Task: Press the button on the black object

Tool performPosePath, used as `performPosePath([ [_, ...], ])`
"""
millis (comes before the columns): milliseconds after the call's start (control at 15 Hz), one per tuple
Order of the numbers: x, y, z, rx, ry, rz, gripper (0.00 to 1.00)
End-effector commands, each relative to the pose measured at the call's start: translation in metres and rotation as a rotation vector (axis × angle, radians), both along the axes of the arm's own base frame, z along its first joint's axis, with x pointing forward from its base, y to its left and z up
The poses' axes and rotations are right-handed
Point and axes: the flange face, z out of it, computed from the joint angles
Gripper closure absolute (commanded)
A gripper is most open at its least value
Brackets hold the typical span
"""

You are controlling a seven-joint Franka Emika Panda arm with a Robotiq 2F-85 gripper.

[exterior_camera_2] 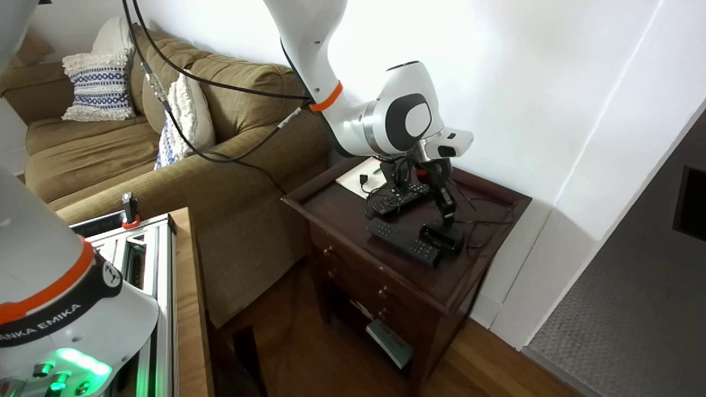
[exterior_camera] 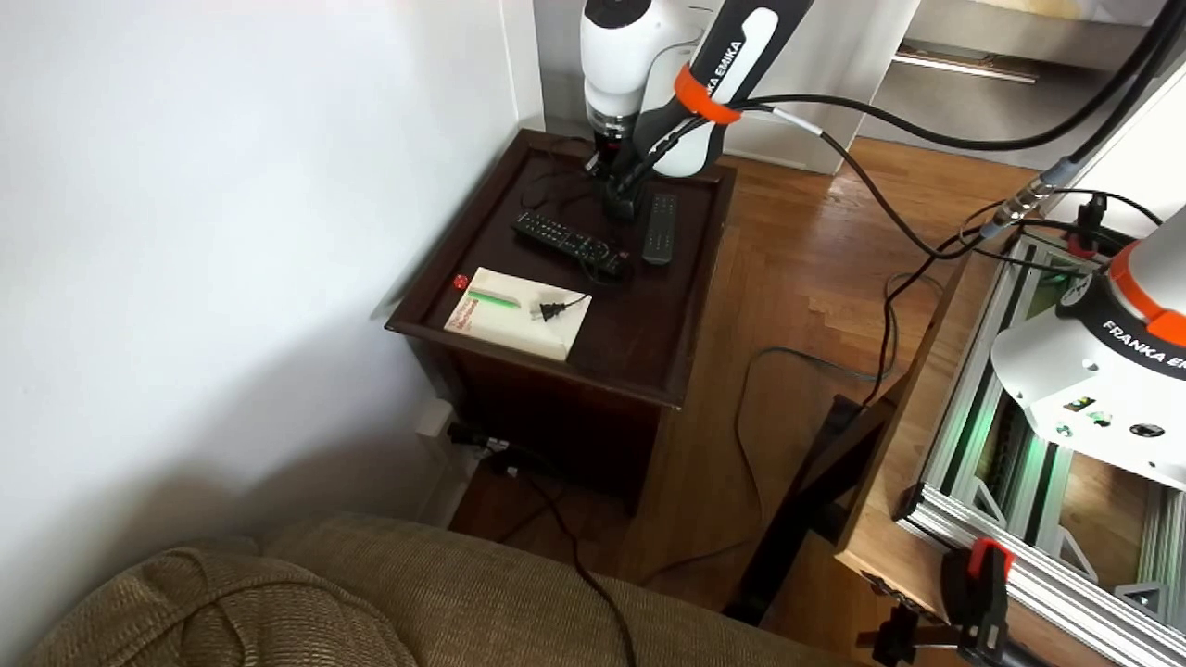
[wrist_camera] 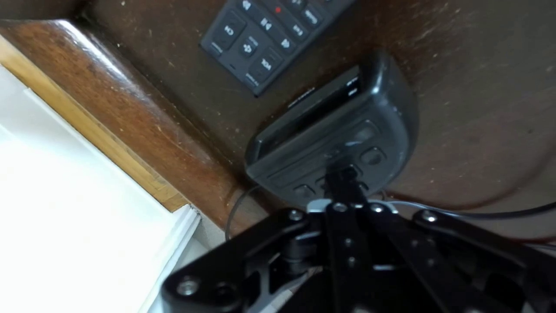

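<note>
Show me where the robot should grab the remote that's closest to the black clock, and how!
I'd take the remote control across its middle, coming straight down, with the gripper opened to straddle its long sides. It lies flat, face up, long and narrow, so squeezing across its width looks easiest. The black alarm clock sits beside one end, so avoid that end.

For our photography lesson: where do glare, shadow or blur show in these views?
Wrist view: glare on the table rim, blur on the hand, lower left washed out; in an exterior view, shadows on the wall; in an exterior view, a glaring green light.
</note>
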Motion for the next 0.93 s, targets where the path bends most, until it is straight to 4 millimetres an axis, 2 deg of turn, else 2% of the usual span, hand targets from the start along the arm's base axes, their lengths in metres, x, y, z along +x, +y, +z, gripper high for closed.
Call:
performPosePath([
  [0,0.002,0.0,-0.008,-0.018,-0.001,0.006,1.0],
  [867,-0.028,0.003,-0.039,-0.126,0.065,0.048,1.0],
])
